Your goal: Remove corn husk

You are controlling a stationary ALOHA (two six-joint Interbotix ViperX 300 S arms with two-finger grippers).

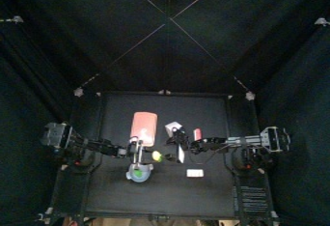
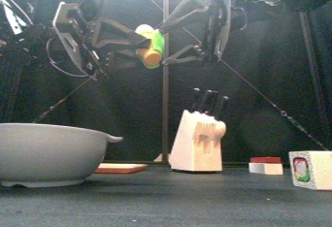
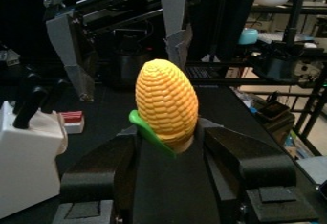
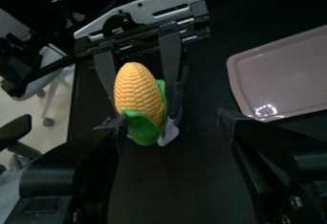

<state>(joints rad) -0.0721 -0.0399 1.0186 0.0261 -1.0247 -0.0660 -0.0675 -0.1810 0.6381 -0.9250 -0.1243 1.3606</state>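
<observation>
A yellow corn cob (image 3: 166,94) hangs in the air above the table, with a collar of green corn husk (image 3: 144,124) around its lower end. My left gripper (image 3: 169,138) is shut on the cob's husked end. In the front view the corn (image 2: 153,45) tilts between the two arms. My right gripper (image 4: 169,127) stands wide open facing the corn (image 4: 138,92), its jaws on either side of the cob and apart from it. The husk (image 4: 138,128) also shows in the right wrist view.
A grey bowl (image 2: 46,153) stands at the front left. A pink-red slab (image 1: 145,125) lies behind it, and a knife block (image 2: 197,139) stands mid-table. A small red-and-white block (image 2: 266,165) and a printed box (image 2: 309,169) sit at the right.
</observation>
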